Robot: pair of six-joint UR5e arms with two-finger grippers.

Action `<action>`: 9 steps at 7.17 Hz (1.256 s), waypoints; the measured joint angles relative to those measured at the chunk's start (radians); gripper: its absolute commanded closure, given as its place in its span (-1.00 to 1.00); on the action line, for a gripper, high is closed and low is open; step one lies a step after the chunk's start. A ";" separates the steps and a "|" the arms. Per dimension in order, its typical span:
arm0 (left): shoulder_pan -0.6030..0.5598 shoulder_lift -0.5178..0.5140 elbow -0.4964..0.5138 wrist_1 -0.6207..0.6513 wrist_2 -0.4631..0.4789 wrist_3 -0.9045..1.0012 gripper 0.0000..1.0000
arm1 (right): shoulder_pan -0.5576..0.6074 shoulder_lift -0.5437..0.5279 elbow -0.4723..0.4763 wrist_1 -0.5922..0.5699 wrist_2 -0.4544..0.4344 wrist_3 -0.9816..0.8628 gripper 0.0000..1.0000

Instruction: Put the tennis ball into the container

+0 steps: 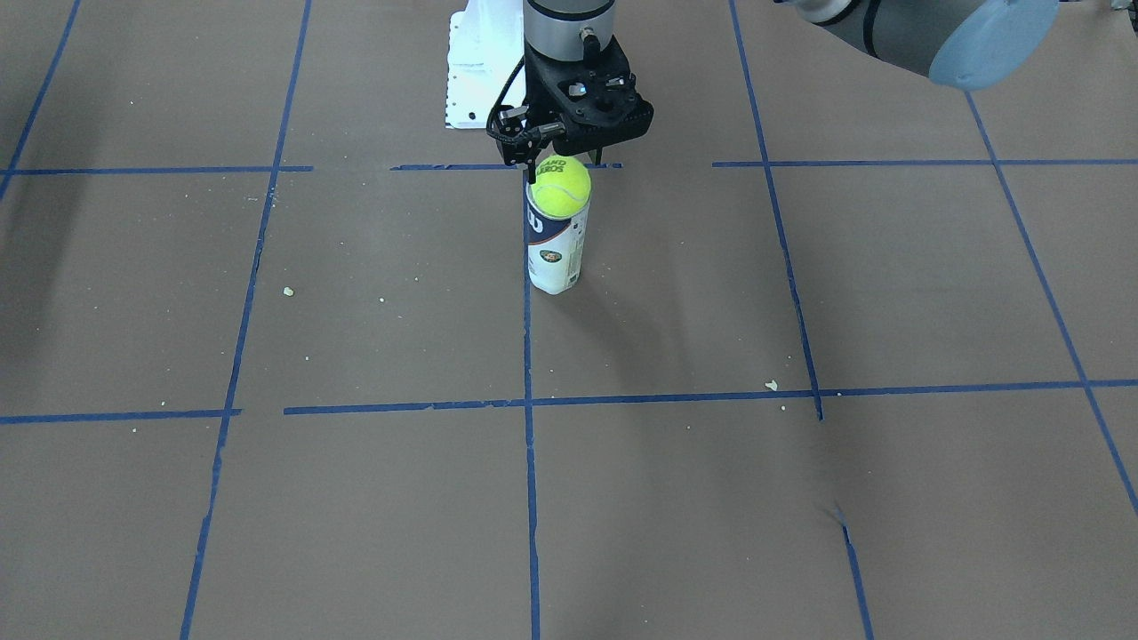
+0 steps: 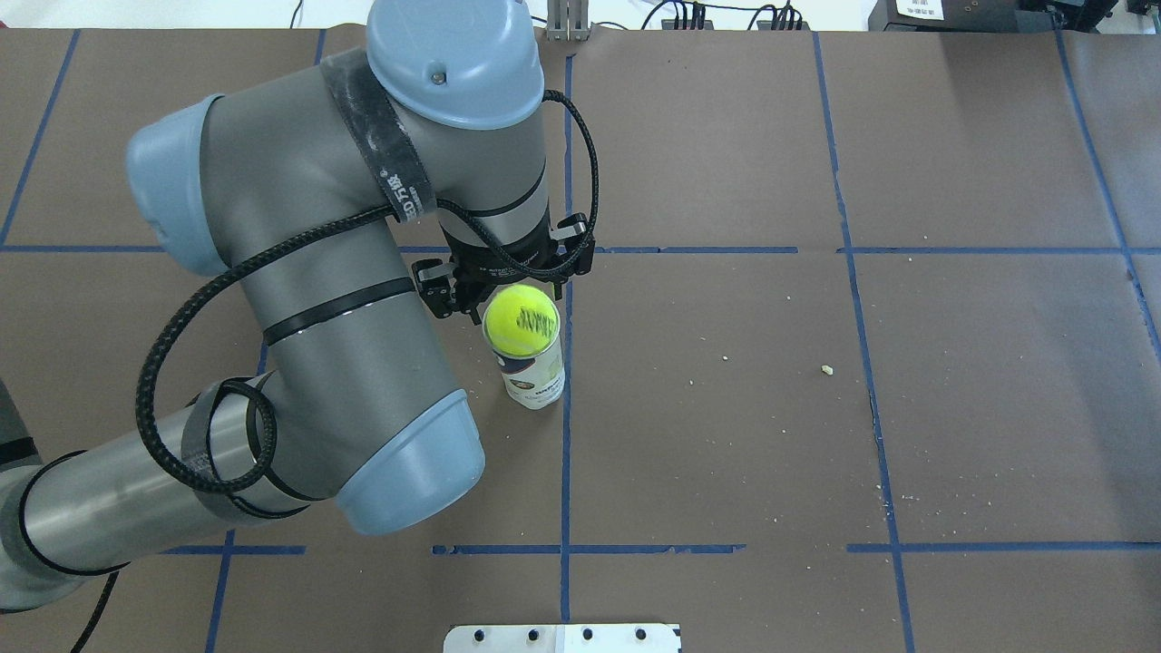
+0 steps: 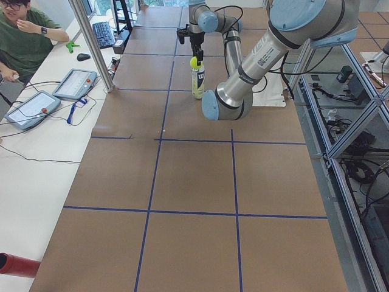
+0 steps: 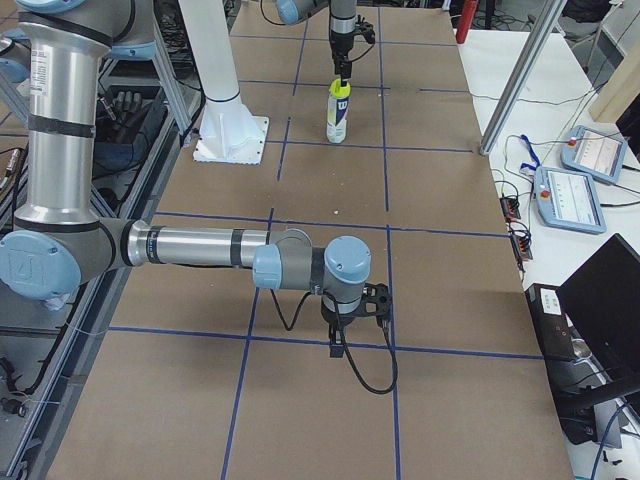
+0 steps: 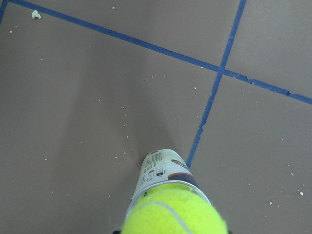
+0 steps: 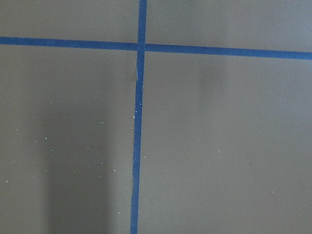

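The tennis ball [image 1: 560, 188] is bright yellow-green with dark lettering. It sits in the mouth of the container [image 1: 556, 258], an upright white and navy tube standing beside a blue tape line. My left gripper [image 1: 560, 169] points straight down over the tube, its fingers flanking the ball's top, and is opening to release the ball. Overhead, the ball [image 2: 521, 319] caps the tube [image 2: 535, 381]. The left wrist view has the ball [image 5: 173, 212] at its bottom edge, covering the tube's opening [image 5: 158, 168]. My right gripper [image 4: 340, 345] hangs low over the table, far from the tube; it is open.
A white mounting plate [image 1: 476, 62] lies behind the tube by the robot base. The left arm's elbow [image 2: 399, 472] hangs high over the table, right of the tube in the front view. Operators' pendants [image 3: 73, 82] lie on a side bench. Brown paper with blue tape lines covers the table.
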 measured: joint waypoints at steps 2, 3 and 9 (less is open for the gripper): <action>-0.001 0.004 -0.015 0.000 0.000 0.012 -1.00 | 0.000 0.000 0.000 0.000 0.000 0.000 -1.00; -0.004 0.018 -0.040 0.000 0.000 0.048 -1.00 | 0.000 0.000 0.000 0.000 0.000 0.000 -1.00; -0.396 0.430 -0.149 -0.183 -0.213 0.818 -1.00 | 0.000 0.000 0.000 0.000 0.000 0.000 -1.00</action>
